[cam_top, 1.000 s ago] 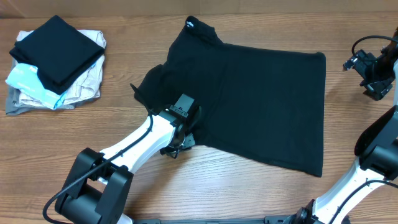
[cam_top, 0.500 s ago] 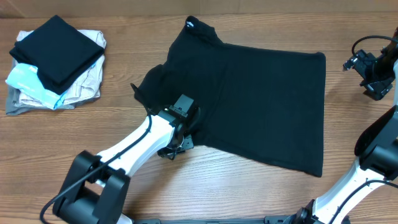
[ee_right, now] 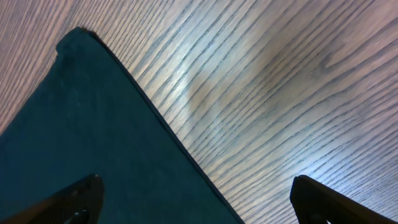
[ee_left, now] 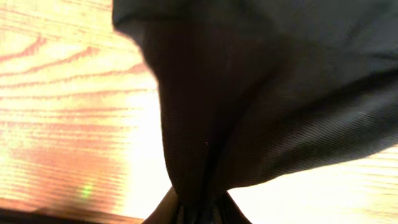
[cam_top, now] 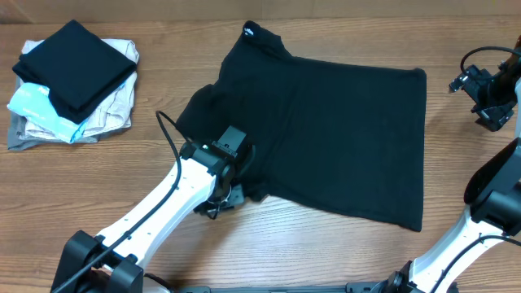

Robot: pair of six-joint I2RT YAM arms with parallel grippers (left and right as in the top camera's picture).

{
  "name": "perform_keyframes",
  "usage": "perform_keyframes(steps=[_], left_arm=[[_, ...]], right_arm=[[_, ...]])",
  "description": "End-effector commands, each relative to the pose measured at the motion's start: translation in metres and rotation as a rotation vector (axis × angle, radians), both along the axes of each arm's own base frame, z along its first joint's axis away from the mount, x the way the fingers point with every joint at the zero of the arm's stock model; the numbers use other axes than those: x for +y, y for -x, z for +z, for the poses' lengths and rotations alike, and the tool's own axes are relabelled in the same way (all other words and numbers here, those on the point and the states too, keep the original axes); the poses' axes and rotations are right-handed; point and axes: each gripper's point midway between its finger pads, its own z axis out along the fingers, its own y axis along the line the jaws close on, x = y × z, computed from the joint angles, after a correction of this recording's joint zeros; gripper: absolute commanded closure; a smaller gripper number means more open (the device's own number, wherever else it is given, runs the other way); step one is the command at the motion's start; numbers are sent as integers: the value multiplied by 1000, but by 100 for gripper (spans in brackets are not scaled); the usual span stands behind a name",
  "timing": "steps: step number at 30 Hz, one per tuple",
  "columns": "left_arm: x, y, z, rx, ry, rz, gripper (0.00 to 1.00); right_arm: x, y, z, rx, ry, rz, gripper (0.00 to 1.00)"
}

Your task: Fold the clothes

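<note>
I'm clamping the left gripper [ee_left: 198, 210] on the shirt [cam_top: 342, 138] edge; the right gripper [ee_right: 196, 198] is gaping, jaws apart, above the bare table to the right of the shirt.

The plain black short-sleeved shirt of soft fabric [cam_top: 342, 138] is of one colour without any pattern, and only the small white tag [cam_top: 247, 32] at its collar is different. The wooden table [cam_top: 326, 252] is light brown with darker wavy grain lines. In the pile, a folded black garment [cam_top: 75, 55] lies over a light-blue garment [cam_top: 31, 102], a beige garment [cam_top: 114, 114] and a grey garment [cam_top: 18, 137].
</note>
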Motion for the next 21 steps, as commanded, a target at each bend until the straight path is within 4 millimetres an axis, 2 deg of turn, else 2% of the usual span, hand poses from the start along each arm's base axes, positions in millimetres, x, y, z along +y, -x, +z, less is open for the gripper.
perform_keyframes(steps=[1, 11, 18, 21], left_arm=[[5, 18, -9, 59, -8, -14, 88], [20, 68, -33, 226, -27, 27, 88], [15, 91, -39, 318, 26, 47, 86], [20, 92, -41, 316, 5, 40, 78]], right_arm=[[1, -2, 13, -32, 10, -3, 0], [1, -2, 13, -32, 10, -3, 0], [1, -2, 13, -32, 10, -3, 0], [1, -2, 13, -32, 10, -3, 0]])
